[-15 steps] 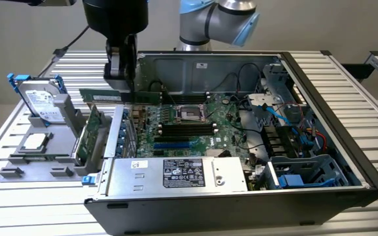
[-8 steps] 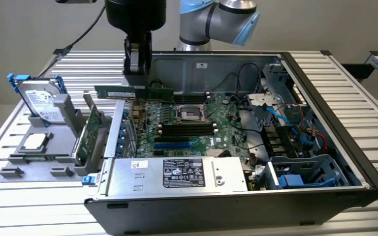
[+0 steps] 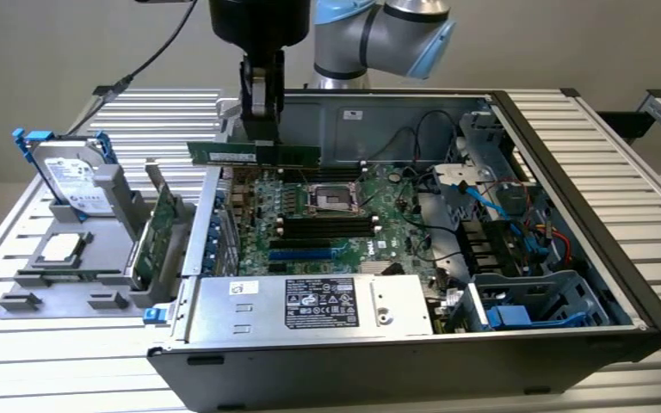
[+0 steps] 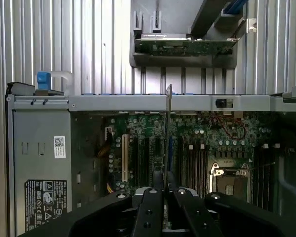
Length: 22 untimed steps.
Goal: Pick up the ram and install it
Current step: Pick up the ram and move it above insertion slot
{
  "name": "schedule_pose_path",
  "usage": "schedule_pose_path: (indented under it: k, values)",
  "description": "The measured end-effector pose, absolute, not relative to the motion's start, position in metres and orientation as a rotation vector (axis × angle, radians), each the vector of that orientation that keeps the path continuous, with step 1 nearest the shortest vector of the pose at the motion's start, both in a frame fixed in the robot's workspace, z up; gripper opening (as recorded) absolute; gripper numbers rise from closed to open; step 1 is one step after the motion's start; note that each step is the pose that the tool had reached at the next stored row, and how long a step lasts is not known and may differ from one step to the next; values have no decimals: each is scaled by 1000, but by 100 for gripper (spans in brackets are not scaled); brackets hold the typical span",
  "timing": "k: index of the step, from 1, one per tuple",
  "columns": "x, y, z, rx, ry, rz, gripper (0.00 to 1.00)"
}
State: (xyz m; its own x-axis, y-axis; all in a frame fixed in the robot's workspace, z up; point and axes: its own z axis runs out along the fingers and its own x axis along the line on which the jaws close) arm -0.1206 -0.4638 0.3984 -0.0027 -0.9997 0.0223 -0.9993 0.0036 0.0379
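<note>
The ram (image 3: pixel 252 154) is a long, thin green stick held level in the air above the open computer case, over the motherboard's (image 3: pixel 330 215) back left part. My gripper (image 3: pixel 262 142) is shut on its upper edge near the middle. In the wrist view the ram (image 4: pixel 166 128) shows edge-on, running up from between my black fingers (image 4: pixel 150 210), with the gripper (image 4: pixel 164 190) clamped on it. Below it lie the black memory slots (image 3: pixel 330 226) beside the processor socket (image 3: pixel 336 198), all empty.
A grey holder on the exterior view's left carries a hard drive (image 3: pixel 72 181), a processor (image 3: pixel 61 248) and a larger green expansion card (image 3: pixel 161 225). The power supply (image 3: pixel 307 305) lies along the case's front. Cables and a blue drive cage (image 3: pixel 537 301) crowd the right side.
</note>
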Motion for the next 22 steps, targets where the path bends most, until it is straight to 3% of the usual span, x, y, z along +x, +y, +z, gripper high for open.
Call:
schedule_pose_path:
  k: [7, 22]
  values:
    - [-112, -451, 395, 2201, -2209, 12, 14]
    - [-75, -431, 382, 2207, -2211, 22, 14]
